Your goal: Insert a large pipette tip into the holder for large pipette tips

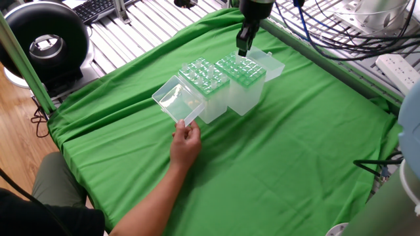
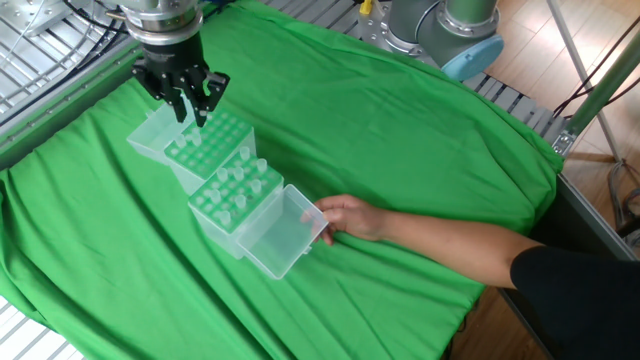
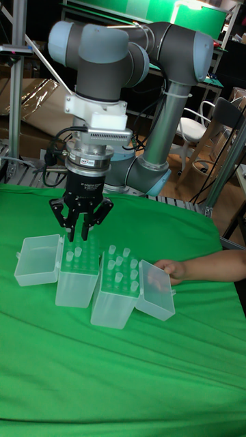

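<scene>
Your pincer [image 3: 80, 235] hangs just above the holder for large pipette tips [image 3: 76, 274], fingers nearly closed, with no tip to be seen between them, so insertion looks not yet done, with lowering and gripping a tip left.

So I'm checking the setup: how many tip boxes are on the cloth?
2. One box sits under the gripper, lid open away from the person. The other box is beside it, touching, nearer the hand that holds its open lid.
</scene>
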`<act>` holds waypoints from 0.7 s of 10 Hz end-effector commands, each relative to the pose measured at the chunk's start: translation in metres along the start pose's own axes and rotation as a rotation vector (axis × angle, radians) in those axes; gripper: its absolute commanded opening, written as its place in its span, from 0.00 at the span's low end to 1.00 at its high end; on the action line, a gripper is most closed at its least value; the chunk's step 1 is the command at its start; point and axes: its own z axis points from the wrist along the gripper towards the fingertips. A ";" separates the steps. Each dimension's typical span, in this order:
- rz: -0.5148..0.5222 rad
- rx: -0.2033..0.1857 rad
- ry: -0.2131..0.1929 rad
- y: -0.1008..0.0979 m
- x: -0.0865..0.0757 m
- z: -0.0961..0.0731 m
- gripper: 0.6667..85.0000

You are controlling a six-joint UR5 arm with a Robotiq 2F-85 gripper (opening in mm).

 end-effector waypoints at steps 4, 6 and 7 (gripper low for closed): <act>0.107 -0.012 -0.047 0.000 -0.013 0.015 0.43; 0.124 -0.004 -0.030 -0.001 -0.010 0.018 0.43; 0.128 -0.001 -0.024 -0.001 -0.008 0.018 0.43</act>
